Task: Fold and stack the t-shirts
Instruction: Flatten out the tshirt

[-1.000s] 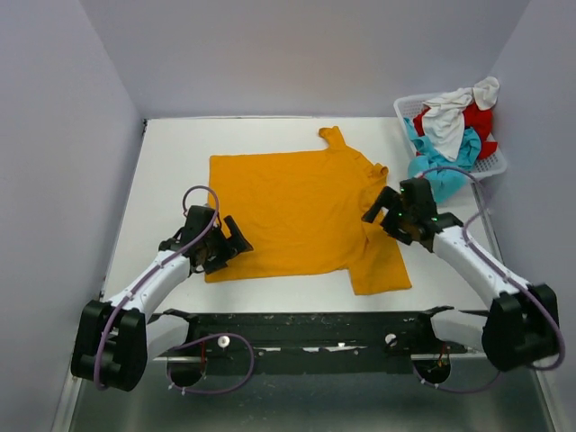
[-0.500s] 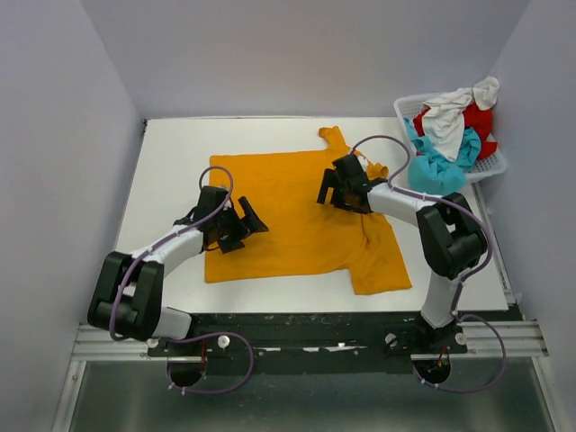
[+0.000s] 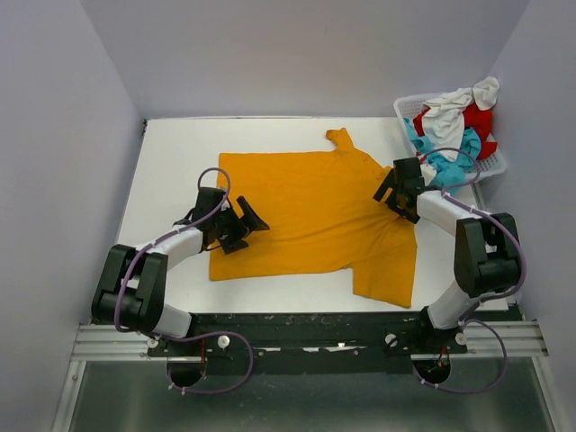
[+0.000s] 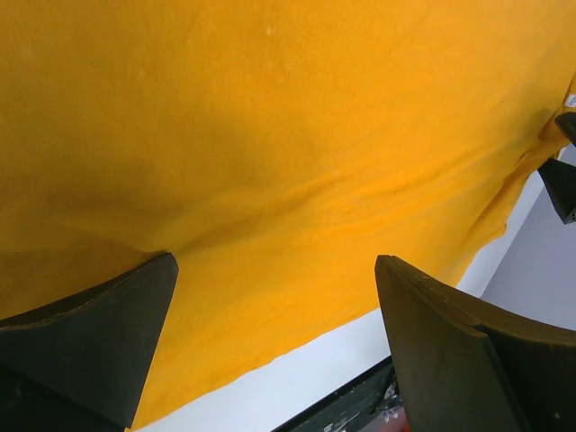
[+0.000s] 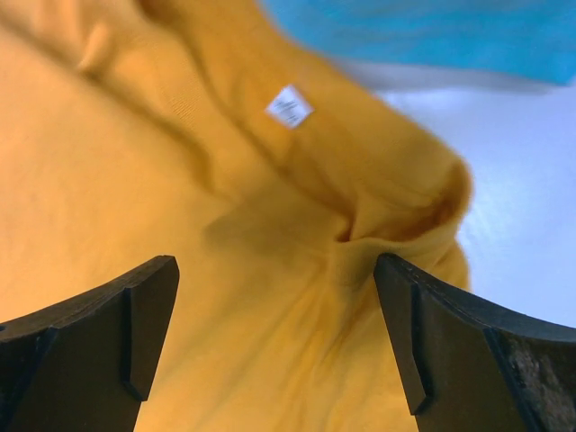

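The mustard-orange t-shirt (image 3: 310,211) lies spread flat on the white table. My left gripper (image 3: 245,221) is open, low over the shirt's left side; the left wrist view shows orange cloth (image 4: 270,135) between its spread fingers, with nothing held. My right gripper (image 3: 396,191) is open over the shirt's collar at the right edge; the right wrist view shows the collar fold with its white label (image 5: 289,106). Turquoise (image 3: 441,166), red (image 3: 480,117) and white (image 3: 450,112) t-shirts are heaped in the basket.
The white lattice basket (image 3: 492,165) stands at the back right corner against the wall. The table's bare surface (image 3: 171,162) shows left of the shirt. The black frame rail (image 3: 297,328) runs along the near edge.
My right gripper has swung right from the shirt's middle to its collar edge, and the shirt's right side now lies flatter and further right. My left gripper has moved further in over the shirt.
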`<state>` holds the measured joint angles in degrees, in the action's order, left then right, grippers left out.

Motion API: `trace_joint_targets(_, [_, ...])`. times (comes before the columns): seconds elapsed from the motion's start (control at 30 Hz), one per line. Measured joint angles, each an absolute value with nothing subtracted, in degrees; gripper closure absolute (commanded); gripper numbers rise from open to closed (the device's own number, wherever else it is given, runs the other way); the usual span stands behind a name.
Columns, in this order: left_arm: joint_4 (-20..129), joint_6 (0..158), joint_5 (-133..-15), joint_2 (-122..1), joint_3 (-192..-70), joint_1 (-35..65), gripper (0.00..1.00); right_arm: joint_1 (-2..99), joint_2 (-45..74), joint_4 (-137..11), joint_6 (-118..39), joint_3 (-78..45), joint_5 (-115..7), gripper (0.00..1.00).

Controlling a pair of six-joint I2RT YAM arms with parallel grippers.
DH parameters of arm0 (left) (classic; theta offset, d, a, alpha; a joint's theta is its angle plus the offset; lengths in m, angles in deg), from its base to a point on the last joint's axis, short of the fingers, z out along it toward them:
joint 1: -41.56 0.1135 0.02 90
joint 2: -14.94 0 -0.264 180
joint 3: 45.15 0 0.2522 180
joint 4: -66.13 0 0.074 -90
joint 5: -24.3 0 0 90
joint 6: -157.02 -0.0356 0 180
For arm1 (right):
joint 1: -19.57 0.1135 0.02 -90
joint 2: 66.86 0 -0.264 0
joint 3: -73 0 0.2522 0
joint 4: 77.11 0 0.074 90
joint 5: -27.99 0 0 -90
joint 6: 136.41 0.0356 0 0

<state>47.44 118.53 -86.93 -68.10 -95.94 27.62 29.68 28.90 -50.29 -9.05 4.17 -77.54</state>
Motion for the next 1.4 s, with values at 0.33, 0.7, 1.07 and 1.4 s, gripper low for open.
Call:
trace_joint_targets(0.33, [47.50,119.01,-87.13,-65.30,-93.61,28.50,0.01,23.38,21.86,-43.91,-7.52,8.76,-83.07,0.00])
trace_joint_targets(0.7, [35.11,116.14,-83.63,-54.70,-91.14,28.50,0.01,26.60,14.93,-56.46,-18.92,4.74,-56.69,0.00])
trace_joint_targets(1.07, [38.17,113.28,-86.39,-75.77,-118.13,30.75,0.01,29.64,49.84,-64.80,-19.51,-22.49,-50.70,0.00])
trace_joint_targets(1.4, [37.56,113.37,-87.31,-88.65,-122.04,33.13,0.01,29.64,59.09,-64.61,-14.64,-28.68,-53.48,0.00])
